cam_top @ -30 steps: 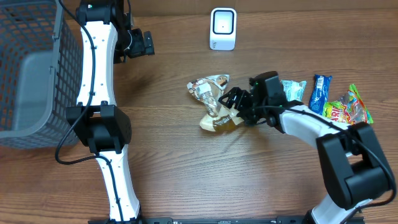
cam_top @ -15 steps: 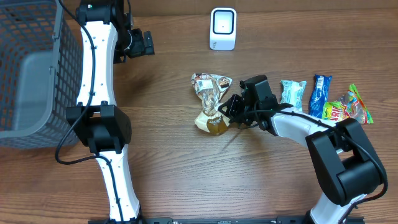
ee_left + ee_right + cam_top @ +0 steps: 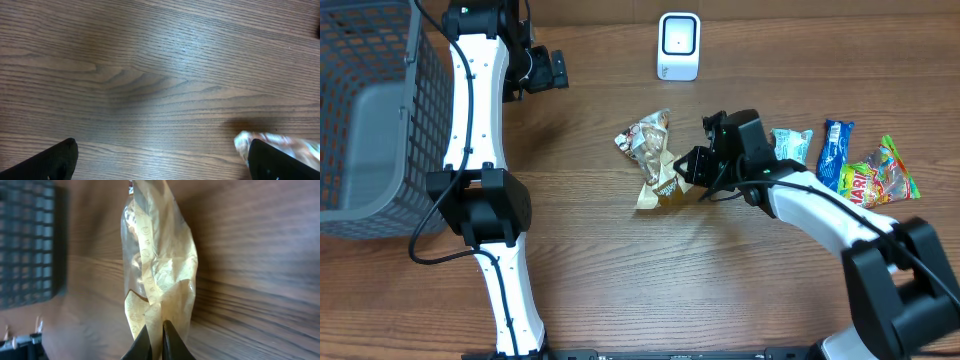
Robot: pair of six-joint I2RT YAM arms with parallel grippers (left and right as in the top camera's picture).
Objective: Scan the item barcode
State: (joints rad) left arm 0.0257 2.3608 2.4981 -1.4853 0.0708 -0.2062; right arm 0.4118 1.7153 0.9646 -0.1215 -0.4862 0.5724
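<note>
My right end effector [image 3: 685, 172] pinches the snack bag [image 3: 653, 160] by its edge, below the scanner [image 3: 678, 46], so I can carry it up there; the barcode side seems hidden. Left end effector [image 3: 555, 70] hangs released.

left arm [image 3: 470, 90]: white shells, black joints, black cable running back from the jaws
right arm [image 3: 820, 208]: white shell, black joints, thin black cable
left gripper [image 3: 558, 70]: black, blocky
right gripper [image 3: 688, 170]: black
fingers [image 3: 142, 342]: dark, narrow tips
</note>
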